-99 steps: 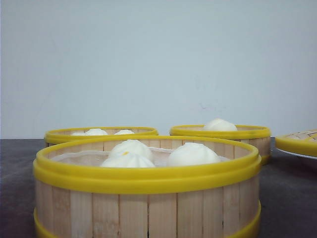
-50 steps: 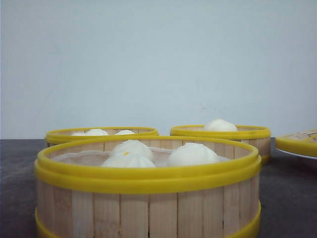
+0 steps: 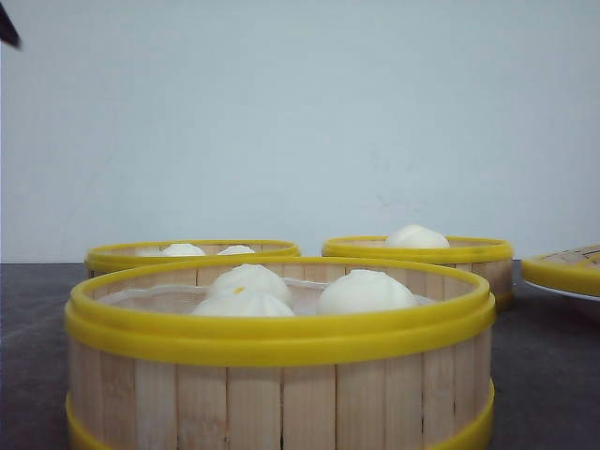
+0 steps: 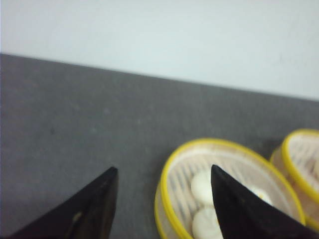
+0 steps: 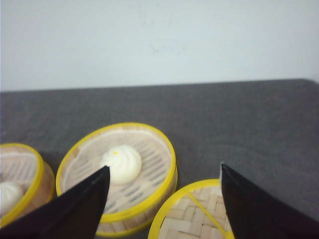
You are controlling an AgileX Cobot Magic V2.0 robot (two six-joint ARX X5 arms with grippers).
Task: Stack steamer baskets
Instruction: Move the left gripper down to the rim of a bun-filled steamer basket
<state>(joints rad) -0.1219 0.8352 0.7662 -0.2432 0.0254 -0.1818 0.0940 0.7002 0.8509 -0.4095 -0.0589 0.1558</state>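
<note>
Tools (image 4: 162, 172) (image 5: 162, 172) wide apart — both empty — above unstacked steamer baskets (image 3: 278, 356).

On my left wrist camera the left hand (image 4: 162, 172) has its two dark fingers (image 4: 94, 209) spread wide apart, tips pointing forward, with nothing between them. My right hand (image 5: 162, 172) is likewise spread, its dark fingers (image 5: 249, 209) well apart and gripping nothing. From the front camera I see only a small dark tip (image 3: 7, 26) at the upper left corner, too little to identify.
</note>
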